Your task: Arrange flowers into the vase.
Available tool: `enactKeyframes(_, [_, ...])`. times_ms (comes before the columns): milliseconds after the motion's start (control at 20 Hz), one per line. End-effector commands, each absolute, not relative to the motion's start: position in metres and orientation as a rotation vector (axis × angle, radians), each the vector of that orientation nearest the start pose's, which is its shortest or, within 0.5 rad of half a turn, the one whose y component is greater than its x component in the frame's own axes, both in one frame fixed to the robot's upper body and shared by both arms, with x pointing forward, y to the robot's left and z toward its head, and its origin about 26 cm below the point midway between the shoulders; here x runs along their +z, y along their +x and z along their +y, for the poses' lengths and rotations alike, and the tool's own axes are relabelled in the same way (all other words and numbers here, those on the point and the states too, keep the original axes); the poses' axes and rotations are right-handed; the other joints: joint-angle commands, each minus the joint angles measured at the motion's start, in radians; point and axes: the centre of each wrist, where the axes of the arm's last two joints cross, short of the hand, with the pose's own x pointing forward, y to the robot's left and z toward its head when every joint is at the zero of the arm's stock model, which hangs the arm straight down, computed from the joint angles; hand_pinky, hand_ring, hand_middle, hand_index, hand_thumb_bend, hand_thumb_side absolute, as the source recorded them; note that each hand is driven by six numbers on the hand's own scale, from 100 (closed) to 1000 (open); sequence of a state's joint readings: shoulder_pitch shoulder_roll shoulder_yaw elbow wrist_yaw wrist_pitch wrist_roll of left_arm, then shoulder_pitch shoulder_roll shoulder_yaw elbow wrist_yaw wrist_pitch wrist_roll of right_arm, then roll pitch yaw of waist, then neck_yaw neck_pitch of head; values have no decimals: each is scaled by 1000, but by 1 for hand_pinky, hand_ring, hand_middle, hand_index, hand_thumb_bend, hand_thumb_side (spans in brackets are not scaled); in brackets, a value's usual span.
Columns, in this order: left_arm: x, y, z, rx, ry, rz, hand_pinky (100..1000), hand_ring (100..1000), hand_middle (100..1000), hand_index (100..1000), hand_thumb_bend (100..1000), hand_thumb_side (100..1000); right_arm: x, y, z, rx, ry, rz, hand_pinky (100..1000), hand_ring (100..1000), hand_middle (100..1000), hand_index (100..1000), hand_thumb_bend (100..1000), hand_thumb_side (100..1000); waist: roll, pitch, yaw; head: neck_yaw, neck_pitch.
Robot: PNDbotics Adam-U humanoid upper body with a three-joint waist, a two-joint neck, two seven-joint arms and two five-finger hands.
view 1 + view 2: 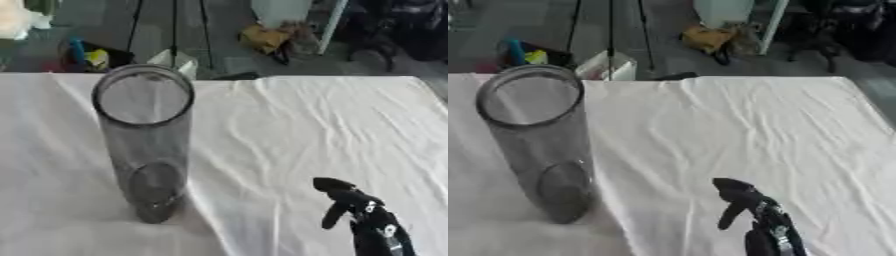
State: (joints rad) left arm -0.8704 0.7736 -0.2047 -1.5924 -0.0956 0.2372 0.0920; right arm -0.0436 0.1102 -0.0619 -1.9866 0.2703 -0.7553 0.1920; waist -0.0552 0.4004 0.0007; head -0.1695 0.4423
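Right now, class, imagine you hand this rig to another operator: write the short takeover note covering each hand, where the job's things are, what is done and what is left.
Right hand: low on the right over the white tablecloth, fingers curled, holding nothing.
Left hand: not in view.
Vase: clear glass cylinder, upright on the left of the cloth, apart from the right hand, nothing inside it.
Flowers: none visible on the table.
Done: no flower placed yet.
Left: find the flowers, pick them up and set them into the vase.
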Motion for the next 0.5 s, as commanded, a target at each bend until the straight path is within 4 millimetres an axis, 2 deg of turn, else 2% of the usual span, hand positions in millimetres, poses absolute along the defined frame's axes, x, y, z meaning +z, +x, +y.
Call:
enactKeyframes(50, [362, 365, 279, -606, 727, -2195, 100, 100, 100, 123, 100, 658, 108, 267, -232, -518, 265, 3466, 769, 789, 395, 785, 100, 965, 22, -44, 0, -10, 14])
enactKeyframes(300, [370, 352, 267, -537, 560, -2265, 100, 100, 100, 124, 100, 682, 106, 265, -234, -508, 249, 3461, 766, 788, 402, 786, 100, 958, 23, -54, -3, -32, 32])
enactKeyframes(500, [379, 342, 259, -478, 453, -2323, 100, 100, 100, 125, 100, 691, 105, 264, -237, -506, 241, 3462, 766, 788, 404, 786, 100, 960, 29, -62, -3, -30, 35])
